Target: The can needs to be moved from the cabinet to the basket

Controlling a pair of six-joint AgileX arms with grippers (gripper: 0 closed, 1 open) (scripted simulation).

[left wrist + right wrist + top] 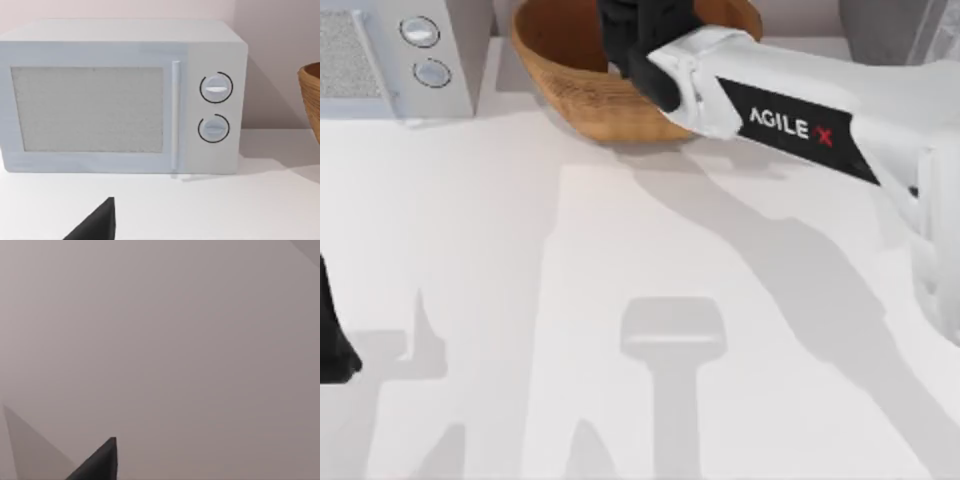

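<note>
A white table (pixel 520 300) is seen from above, crossed by grey shadows of the arms. At the top centre of the frame, a tan-brown smooth wooden basket (pixel 570 85) is placed on the table, partly cut off by the frame's upper edge. The right arm (pixel 790 115), white with a black panel, is stretched from the right edge towards the top centre; the panel is marked "AGILE" in white letters followed by a red "X". The right gripper (pixel 645 35) is held over the basket's interior as a black mass, and whether its fingers are spread or pressed together cannot be told. The can is not made out in any view, so its place cannot be told.

In the upper left corner, a white appliance (pixel 395 55) with two round knobs is set on the table. In the left wrist view it is shown front-on (pixel 120 100), with a speckled grey door panel, a vertical handle, and the basket's rim (pixel 310 95) at the right edge.

The left gripper (pixel 335 345) is parked at the lower left edge; the state of its fingers cannot be told either.

A plain pale surface is shown in the right wrist view.
</note>
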